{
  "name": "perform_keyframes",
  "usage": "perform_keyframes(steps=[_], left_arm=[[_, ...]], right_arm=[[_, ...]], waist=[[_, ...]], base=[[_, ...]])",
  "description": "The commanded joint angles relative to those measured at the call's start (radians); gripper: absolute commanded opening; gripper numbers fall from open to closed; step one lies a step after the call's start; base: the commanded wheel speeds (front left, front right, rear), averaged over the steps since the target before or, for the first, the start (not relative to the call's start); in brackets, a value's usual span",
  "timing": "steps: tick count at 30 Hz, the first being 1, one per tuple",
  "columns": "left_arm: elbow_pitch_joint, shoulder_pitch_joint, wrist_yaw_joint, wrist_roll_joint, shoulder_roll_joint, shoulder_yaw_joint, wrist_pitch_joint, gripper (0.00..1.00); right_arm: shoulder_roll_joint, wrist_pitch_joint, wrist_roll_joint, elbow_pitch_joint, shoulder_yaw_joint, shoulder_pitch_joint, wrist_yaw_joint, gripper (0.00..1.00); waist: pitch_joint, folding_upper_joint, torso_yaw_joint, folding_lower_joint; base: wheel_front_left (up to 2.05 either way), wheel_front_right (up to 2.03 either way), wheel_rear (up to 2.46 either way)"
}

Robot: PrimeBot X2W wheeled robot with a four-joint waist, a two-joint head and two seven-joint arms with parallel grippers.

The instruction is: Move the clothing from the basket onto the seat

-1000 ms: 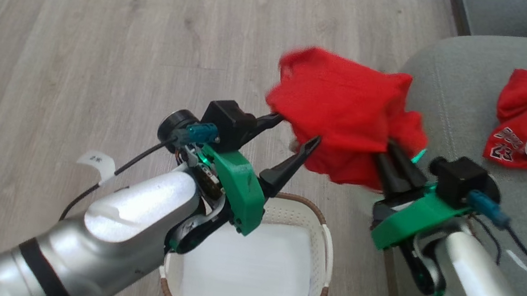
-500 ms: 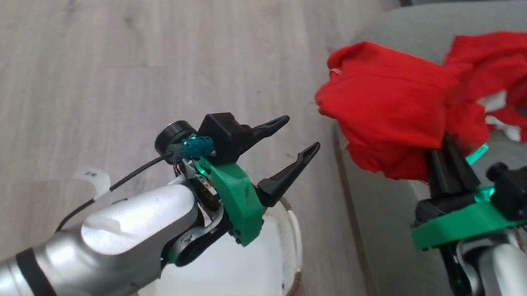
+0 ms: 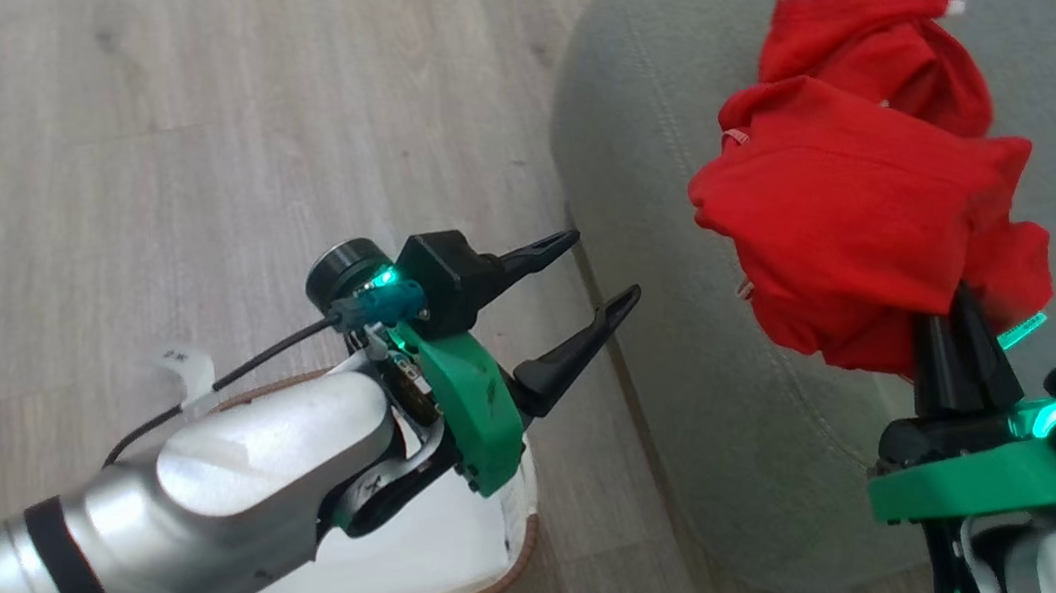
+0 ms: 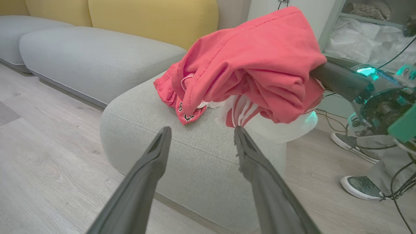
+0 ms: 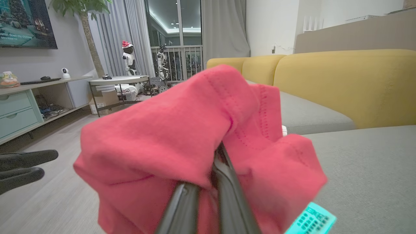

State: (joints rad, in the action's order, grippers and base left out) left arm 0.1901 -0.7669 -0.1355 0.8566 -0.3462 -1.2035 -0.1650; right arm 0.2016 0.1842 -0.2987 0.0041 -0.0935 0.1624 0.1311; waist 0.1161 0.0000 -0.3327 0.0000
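Starting at my left, the left gripper (image 3: 605,264) hangs spread and empty, the basket (image 3: 519,552) just beneath its forearm and the seat (image 3: 627,147) ahead to its right. My right gripper (image 3: 956,319) is clamped on the plain red garment (image 3: 849,225), which bunches over its fingers (image 3: 971,341) above the seat's near edge; the jersey (image 3: 871,46) lies on the seat beyond its tips. I judge the cloth light, limp and clingy: a pinch on a thick fold suits it, though it may snag at release.

A living room: yellow sofa (image 5: 344,84), television (image 5: 22,22), curtains (image 5: 224,29).
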Motion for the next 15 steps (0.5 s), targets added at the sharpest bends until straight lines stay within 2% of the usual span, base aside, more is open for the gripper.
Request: perform_keyframes(steps=[1,15], left_arm=[[-0.030,-0.047,-0.008,-0.010,-0.024,0.038,-0.009,1.00],[-0.049,-0.058,-0.010,-0.017,-0.022,0.034,-0.014,1.00]], right_arm=[[0.001,-0.003,0.009,-0.050,-0.005,0.008,0.000,0.00],[0.013,-0.025,0.010,-0.105,0.046,0.026,0.000,0.00]], waist=[[0.005,0.0000,-0.018,0.0000],[0.024,0.0000,-0.055,0.0000]], base=[[0.00,0.00,0.00],[0.00,0.00,0.00]])
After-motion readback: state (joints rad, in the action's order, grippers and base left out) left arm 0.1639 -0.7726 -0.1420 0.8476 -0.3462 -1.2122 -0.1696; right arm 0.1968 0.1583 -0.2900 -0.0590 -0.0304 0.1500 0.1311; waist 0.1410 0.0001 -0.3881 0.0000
